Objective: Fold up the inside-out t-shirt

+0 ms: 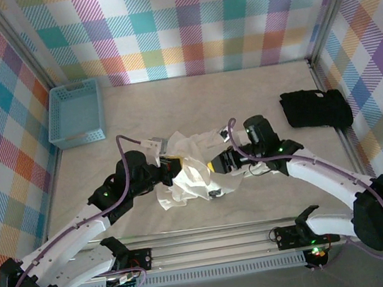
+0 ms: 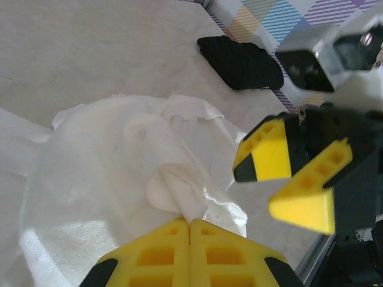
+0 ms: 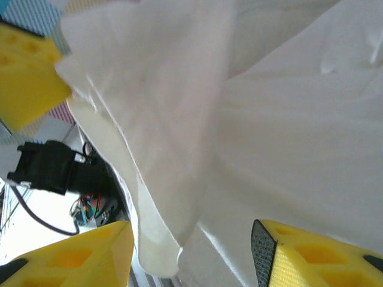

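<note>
Lying bunched at the centre of the top view, the white t-shirt (image 1: 191,179) is pinched by the left gripper (image 1: 174,169), clenched on a fold. The right gripper (image 1: 216,163) stands released, jaws apart, against the cloth. A blue basket (image 1: 56,120) sits upper left and a black garment (image 1: 315,108) at the right edge, with bare table (image 1: 206,98) between them.

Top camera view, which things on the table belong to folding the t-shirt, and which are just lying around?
Part of the job:
white t-shirt, crumpled between the arms
left gripper, shut on a fold of it
right gripper, open, cloth hanging between its fingers

Lying about:
blue basket, far left corner
black folded garment, right side
</note>
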